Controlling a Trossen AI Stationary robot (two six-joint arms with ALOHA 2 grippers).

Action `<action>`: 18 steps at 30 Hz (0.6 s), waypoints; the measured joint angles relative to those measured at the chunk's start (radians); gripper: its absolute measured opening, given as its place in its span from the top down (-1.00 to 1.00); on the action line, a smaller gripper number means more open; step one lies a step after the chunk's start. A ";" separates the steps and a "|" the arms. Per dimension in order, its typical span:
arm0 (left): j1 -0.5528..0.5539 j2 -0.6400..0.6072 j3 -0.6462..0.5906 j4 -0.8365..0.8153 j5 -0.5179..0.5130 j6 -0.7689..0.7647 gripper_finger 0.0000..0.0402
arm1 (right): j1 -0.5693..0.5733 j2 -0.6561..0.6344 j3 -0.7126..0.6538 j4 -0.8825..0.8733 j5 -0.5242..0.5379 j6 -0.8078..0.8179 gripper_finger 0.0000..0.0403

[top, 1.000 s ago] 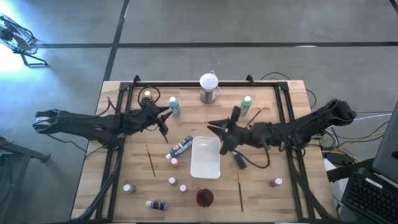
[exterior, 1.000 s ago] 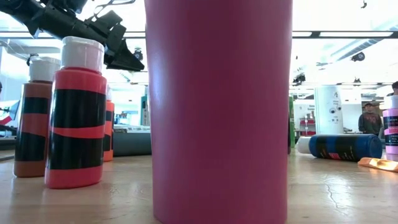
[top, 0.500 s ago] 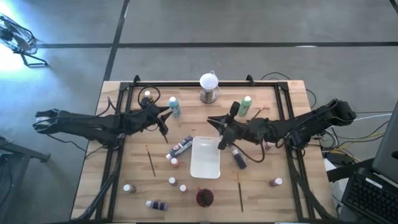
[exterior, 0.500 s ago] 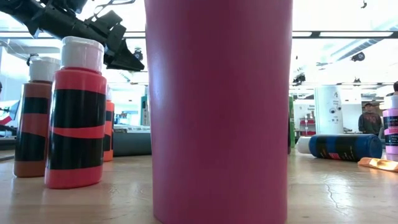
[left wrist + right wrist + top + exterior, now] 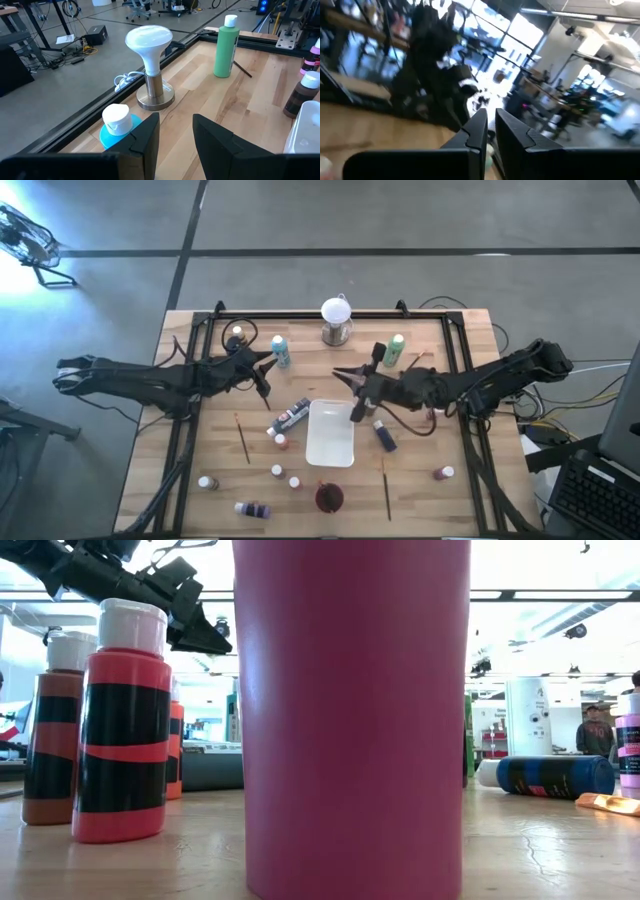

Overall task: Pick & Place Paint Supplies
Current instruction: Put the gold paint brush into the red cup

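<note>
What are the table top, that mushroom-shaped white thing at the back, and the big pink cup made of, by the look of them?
The table top looks like pale wood planks with visible grain and seams. The white globe seems matte plastic or frosted glass, set on a brushed metal base with a dull sheen. The dark red cup looks like smooth plastic, evenly coloured with a soft gloss, though that is hard to confirm.

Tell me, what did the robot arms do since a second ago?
The right gripper turned and shifted slightly near the tray's upper right corner, its fingers closing nearly together with nothing visibly between them. The left gripper stayed put, and no bottles or brushes moved.
</note>
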 joint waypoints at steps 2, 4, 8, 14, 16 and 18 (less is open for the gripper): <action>0.000 0.000 0.000 0.000 0.000 0.000 0.38 | 0.000 0.000 0.009 0.005 -0.026 0.012 0.80; 0.000 0.000 0.000 0.000 0.000 0.000 0.38 | 0.000 0.000 0.024 0.002 -0.042 0.015 0.77; 0.000 0.000 0.000 0.001 0.000 0.000 0.38 | 0.000 -0.003 0.055 -0.011 -0.025 0.061 0.71; 0.000 0.000 0.000 -0.012 0.000 0.098 0.38 | 0.012 -0.015 0.134 -0.315 0.158 -0.023 0.58; 0.000 0.000 0.000 -0.018 0.000 0.175 0.38 | 0.012 -0.015 0.190 -0.501 0.249 0.078 0.52; 0.000 0.000 0.000 -0.024 -0.001 0.222 0.38 | 0.011 -0.016 0.259 -0.716 0.311 0.252 0.45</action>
